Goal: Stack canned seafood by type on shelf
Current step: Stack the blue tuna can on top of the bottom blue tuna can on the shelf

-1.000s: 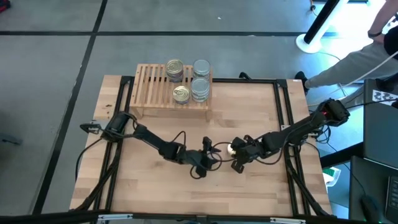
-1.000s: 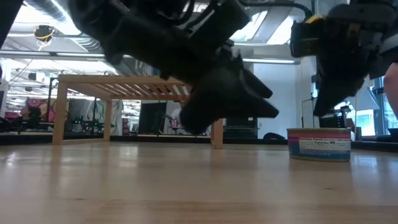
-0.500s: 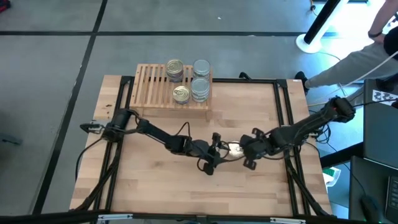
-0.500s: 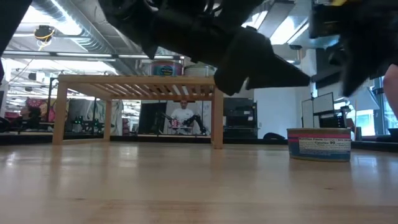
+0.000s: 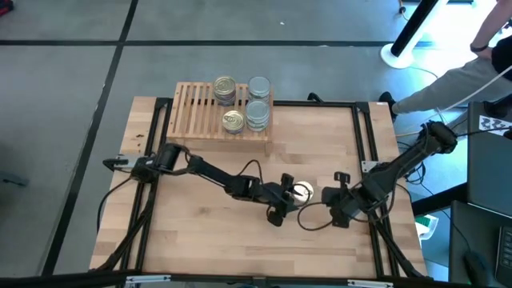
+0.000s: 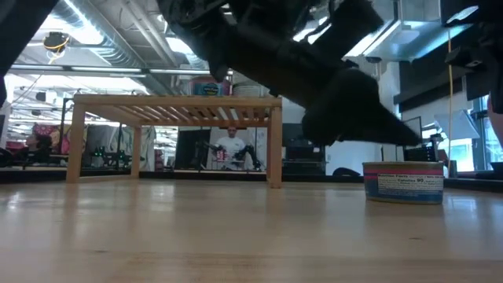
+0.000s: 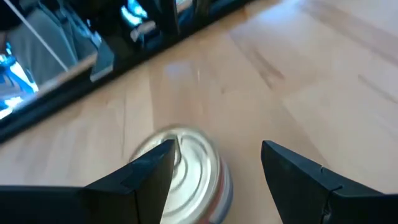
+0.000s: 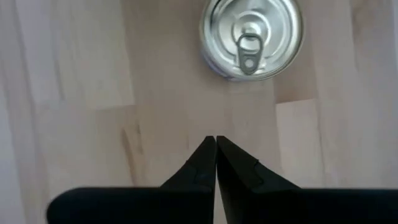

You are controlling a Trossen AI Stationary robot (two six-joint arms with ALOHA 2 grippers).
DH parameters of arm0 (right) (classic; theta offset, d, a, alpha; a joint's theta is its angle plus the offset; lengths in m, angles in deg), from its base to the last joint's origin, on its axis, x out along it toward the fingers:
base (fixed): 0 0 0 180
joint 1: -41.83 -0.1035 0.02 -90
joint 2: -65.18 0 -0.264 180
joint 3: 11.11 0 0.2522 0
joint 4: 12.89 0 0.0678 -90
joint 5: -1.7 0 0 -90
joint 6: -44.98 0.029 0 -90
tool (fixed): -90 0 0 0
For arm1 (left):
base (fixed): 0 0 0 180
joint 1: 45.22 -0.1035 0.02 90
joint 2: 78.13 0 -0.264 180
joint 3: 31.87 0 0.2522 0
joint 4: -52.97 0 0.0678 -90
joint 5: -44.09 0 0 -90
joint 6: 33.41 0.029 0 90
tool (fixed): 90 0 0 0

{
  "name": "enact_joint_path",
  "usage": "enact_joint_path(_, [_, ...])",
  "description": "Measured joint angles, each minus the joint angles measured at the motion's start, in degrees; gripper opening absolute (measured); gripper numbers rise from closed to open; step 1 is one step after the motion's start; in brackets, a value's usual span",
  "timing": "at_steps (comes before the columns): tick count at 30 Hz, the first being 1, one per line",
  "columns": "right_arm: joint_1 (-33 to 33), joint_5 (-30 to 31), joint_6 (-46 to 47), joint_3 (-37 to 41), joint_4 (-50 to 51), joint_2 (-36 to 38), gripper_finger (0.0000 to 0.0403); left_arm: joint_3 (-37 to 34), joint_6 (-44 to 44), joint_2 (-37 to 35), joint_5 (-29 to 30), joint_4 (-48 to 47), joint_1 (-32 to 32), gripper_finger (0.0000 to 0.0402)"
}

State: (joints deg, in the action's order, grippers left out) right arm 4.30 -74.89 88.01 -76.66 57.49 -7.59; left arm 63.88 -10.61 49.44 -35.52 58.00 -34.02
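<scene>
Now the left claw (image 5: 290, 200) hangs low over the middle of the tabletop (image 5: 200, 248), its fingers (image 7: 146, 171) spread wide and empty, with a lone tin (image 5: 302, 191) lying flat just ahead of the tips. In the left wrist view that tin (image 7: 186, 171) sits off-centre, partly behind one finger and not squarely in the gap, so the claw likely needs a small sideways correction before it comes down around the rim. The tin is round, so no axis favours the approach. The right claw (image 5: 342, 206) sits on the tin's other side, toward the right edge, fingers pressed together and empty; I judge the left arm nearer. The shelf (image 5: 196, 112) stands at the far edge, left of centre, carrying stacked tins (image 5: 258, 102) on its right end and gold-lidded ones (image 5: 226, 90) in the middle.
</scene>
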Motion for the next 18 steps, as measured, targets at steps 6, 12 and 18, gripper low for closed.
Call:
enact_joint_path(6, [0.17,1.92,0.13,0.00,-0.33,-1.80,0.0019,0.08,-0.19,0.00,0.02,-3.72,-0.09,0.0237])
enact_joint_path(12, [0.15,2.00,0.13,-0.02,-1.23,-4.33,0.0094,0.10,0.09,0.07,0.02,-3.68,-0.41,0.0234])
enact_joint_path(18, [0.11,2.09,-1.46,-0.02,-3.35,-7.34,0.0191,0.09,0.29,0.07,0.07,-5.38,-1.55,0.0200])
